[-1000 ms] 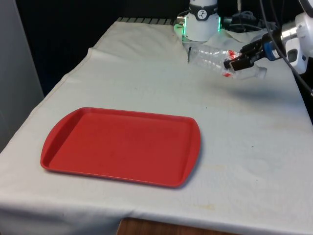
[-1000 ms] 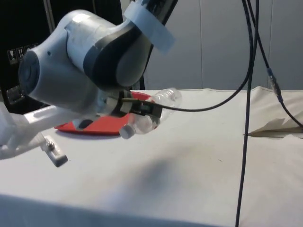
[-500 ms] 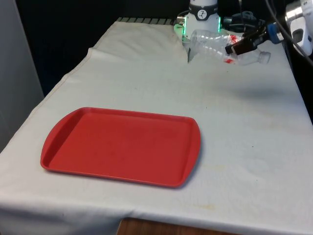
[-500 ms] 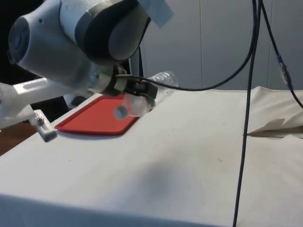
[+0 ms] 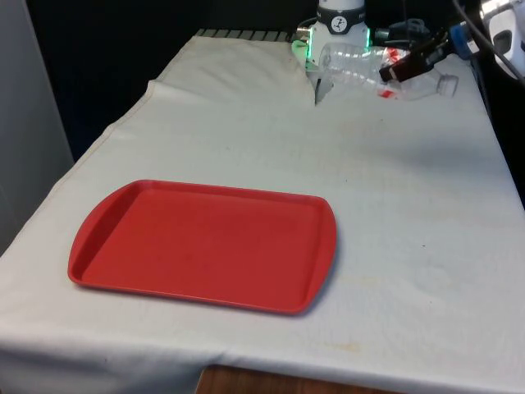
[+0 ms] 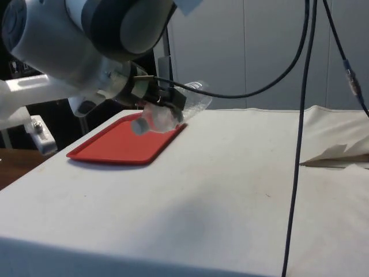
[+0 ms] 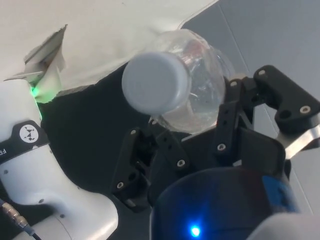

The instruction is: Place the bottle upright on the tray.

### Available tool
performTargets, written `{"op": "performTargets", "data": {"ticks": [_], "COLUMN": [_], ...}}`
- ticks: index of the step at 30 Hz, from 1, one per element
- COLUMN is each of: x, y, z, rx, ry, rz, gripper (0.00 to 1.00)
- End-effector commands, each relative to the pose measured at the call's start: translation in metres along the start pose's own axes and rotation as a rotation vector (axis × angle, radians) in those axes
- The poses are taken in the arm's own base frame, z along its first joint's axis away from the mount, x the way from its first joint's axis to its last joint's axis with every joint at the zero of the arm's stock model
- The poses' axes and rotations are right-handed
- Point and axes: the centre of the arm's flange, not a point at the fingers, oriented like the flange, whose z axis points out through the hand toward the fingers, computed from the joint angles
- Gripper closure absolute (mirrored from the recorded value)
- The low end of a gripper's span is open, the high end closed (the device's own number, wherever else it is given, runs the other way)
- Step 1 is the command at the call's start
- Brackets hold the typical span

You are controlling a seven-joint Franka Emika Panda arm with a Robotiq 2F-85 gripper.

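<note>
A clear plastic bottle (image 5: pixel 361 67) with a red label and a grey cap (image 7: pixel 154 83) lies roughly level in the air at the front view's far right, above the cloth. My gripper (image 5: pixel 404 67) is shut on its neck end, the cap pointing to the front view's right. In the side view the bottle (image 6: pixel 167 112) hangs above the table with the gripper (image 6: pixel 160 99) clamped across it. The fingers (image 7: pixel 227 117) press on the bottle's shoulder in the wrist view. The red tray (image 5: pixel 205 244) lies flat near the front edge at the front view's left, far from the bottle.
The robot's base (image 5: pixel 336 37) stands at the far end just behind the bottle. Black cables (image 6: pixel 302 115) hang down at the side view's right. A fold in the cloth (image 5: pixel 316 89) rises near the base.
The gripper has lifted the bottle higher. The bottle has stayed at about the same angle.
</note>
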Motion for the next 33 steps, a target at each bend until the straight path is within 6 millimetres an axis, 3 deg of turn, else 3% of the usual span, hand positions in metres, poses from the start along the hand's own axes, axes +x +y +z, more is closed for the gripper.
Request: {"op": "performTargets", "data": {"ticks": [1,33], "x": [-0.003,-0.048], "y": [0.001,0.026], "z": [-0.002,0.003], "rx": [0.003,0.056], "ry": [0.017,0.18], "rz": [-0.003,0.009], "gripper": [0.64,0.64]}}
